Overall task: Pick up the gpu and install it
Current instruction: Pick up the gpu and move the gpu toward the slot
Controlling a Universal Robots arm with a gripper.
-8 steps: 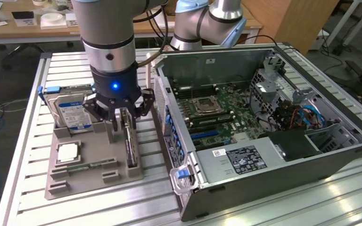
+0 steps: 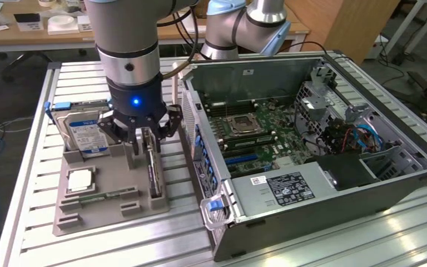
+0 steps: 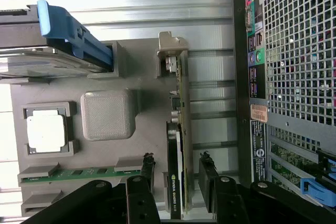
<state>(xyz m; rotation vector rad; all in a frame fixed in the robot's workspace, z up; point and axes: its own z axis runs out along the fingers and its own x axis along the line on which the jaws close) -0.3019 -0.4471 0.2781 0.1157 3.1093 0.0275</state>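
Gripper [image 2: 144,158], spread wide, straddles the upright gpu [image 3: 177,129].

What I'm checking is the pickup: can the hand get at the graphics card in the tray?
Probably yes. The open hand sits over the graphics card, one finger on each side, with nothing in between. The card stands on edge in the tray, and the computer case stands beside it, apart.

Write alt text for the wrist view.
The open claw straddles the gpu, which stands on edge in a grey tray. A hard drive, CPU and RAM stick share the tray; a PC case stands alongside.
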